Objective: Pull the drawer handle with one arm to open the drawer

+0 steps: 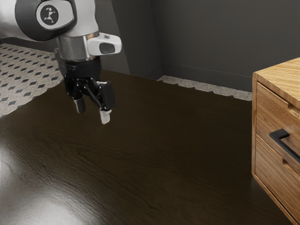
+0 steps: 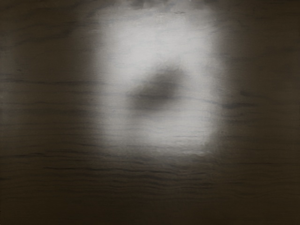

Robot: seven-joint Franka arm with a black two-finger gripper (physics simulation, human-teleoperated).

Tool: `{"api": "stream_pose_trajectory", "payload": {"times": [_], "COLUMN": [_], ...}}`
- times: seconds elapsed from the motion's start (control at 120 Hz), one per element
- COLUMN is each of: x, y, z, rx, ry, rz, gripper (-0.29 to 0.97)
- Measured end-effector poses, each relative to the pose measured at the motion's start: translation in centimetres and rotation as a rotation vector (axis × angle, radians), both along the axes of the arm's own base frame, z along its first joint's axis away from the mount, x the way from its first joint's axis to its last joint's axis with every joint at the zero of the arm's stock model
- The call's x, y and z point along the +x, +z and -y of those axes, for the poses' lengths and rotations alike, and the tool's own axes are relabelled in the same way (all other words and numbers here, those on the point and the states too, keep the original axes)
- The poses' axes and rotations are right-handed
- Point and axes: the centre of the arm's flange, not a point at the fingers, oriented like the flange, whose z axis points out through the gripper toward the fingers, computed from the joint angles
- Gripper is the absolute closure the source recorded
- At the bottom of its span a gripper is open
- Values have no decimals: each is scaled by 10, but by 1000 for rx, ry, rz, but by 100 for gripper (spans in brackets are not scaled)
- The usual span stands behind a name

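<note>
A light wooden cabinet stands at the exterior view's right edge, with drawer fronts stacked on its face. A black bar handle sticks out from the upper drawer front, and the drawer looks flush with the cabinet. My gripper hangs over the dark tabletop at the exterior view's left, far from the cabinet. Its fingers point down, open, with nothing between them. The wrist view looks straight down on dark wood grain with a pale glare patch.
The dark wooden table stretches between the gripper and the cabinet. Grey walls and a patterned floor lie behind. The lower drawer front sits below the handle.
</note>
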Motion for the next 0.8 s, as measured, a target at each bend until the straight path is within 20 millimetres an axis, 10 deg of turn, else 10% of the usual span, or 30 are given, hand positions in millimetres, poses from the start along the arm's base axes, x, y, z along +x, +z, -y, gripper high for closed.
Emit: {"api": "stream_pose_trajectory", "payload": {"times": [0.217,0.367,0.508,0.592,0.717,0.8], "x": [15,-23,10,32,39,31], "y": [16,120,95,78,43,46], "z": [-15,-24,-2,38,182,201], "rx": [-4,3,-11,-36,-132,-151], "ry": [12,26,-2,-59,-119,-8], "rz": [164,406,386,385,330,338], "gripper": [0,0,0,0,0,0]}}
